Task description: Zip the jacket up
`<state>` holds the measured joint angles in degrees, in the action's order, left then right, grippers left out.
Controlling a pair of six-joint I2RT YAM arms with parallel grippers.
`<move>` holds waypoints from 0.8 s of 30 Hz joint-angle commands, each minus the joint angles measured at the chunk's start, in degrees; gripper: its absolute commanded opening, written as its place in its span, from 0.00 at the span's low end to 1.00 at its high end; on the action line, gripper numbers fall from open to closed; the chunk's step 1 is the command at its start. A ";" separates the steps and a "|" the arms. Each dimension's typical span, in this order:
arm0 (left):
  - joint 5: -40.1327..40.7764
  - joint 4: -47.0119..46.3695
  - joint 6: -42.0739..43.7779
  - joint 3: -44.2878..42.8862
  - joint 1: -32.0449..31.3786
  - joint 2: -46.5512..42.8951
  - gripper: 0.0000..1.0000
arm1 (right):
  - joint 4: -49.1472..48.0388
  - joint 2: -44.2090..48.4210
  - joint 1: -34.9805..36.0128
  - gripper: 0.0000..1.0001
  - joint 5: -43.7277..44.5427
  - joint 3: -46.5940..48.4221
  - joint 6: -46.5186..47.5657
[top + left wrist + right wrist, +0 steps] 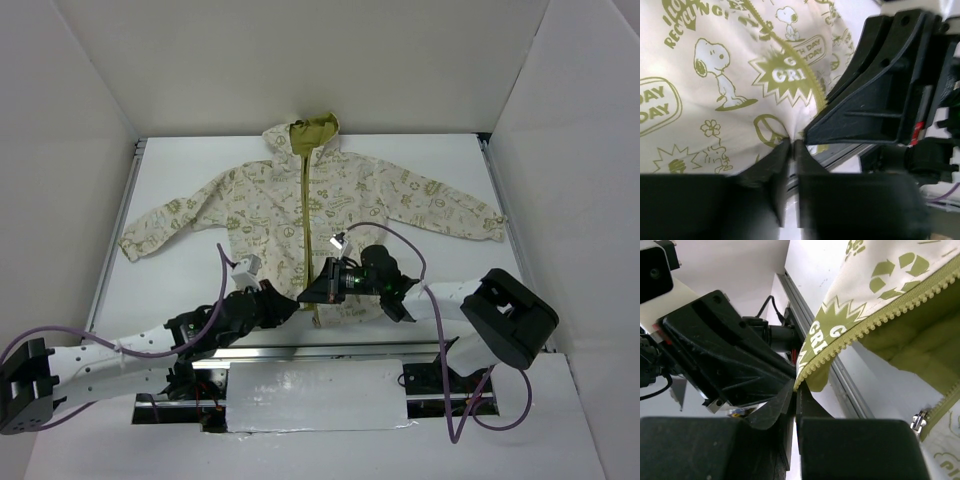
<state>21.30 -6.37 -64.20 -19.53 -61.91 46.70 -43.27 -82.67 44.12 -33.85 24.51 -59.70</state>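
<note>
Jacket point(270, 205) flat at worktop point(170, 295) centre, hood point(312, 130) toward far edge, sleeves spread toward left and right edges, hem by near edge. Left gripper point(791, 146) letting go of hem fabric near zipper point(790, 55) (fabric puckers at tips). Right gripper point(795, 390) clamped on bottom end of one zipper edge; slider point(916, 421) on other edge, apart from tips.

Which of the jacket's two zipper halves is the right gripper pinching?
The zipper half without the slider: its toothed end sits in the right gripper, while the slider hangs on the other half.
</note>
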 commanded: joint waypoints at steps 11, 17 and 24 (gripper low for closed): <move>-4.42 -7.43 3.12 2.04 0.39 -2.58 0.72 | -1.74 1.20 0.62 0.04 -4.65 2.91 5.91; -5.04 -10.50 3.56 3.27 0.65 -4.15 0.71 | -1.29 0.50 0.53 0.05 -4.83 2.65 6.44; -5.30 -11.82 4.35 4.15 0.56 -6.62 0.75 | -5.68 -1.79 0.62 0.05 -6.14 1.94 4.69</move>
<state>18.09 -8.21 -60.05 -14.57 -61.25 42.06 -44.91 -83.15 44.12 -38.76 25.56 -55.29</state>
